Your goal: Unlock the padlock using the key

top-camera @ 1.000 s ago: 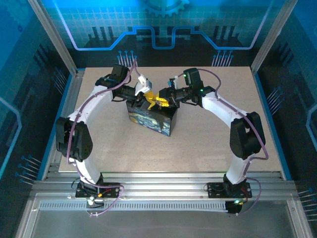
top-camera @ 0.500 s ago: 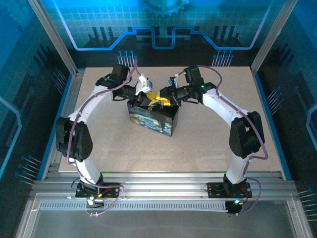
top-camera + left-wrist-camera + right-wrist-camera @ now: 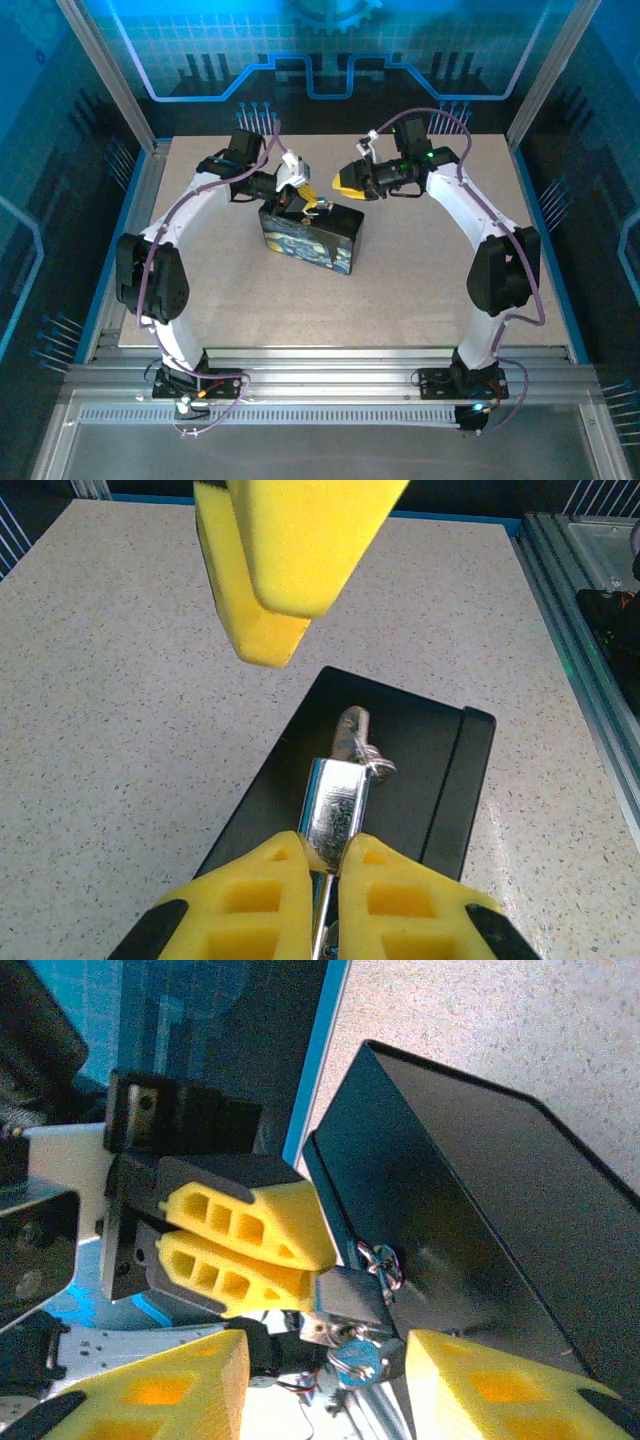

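The small silver padlock [image 3: 335, 805] is held above the black top of the box [image 3: 430, 770]. My left gripper [image 3: 322, 852] is shut on the padlock's body. In the right wrist view the key [image 3: 357, 1358], with a blue head, sticks out of the padlock [image 3: 350, 1298]. My right gripper [image 3: 325, 1400] stands open, with nothing between its fingers. From above, the left gripper [image 3: 303, 200] sits at the box's far edge and the right gripper [image 3: 347, 181] hangs just right of it.
The box [image 3: 310, 240], with a swirling blue-yellow painting on its side, stands mid-table, nearer the back. Speckled tabletop [image 3: 400, 290] spreads around it. Metal rails [image 3: 320, 375] run along the near edge, and frame posts stand at the back corners.
My right gripper has opened and drawn back up and to the right, away from the padlock. The left gripper has closed on the padlock and stayed at the box.
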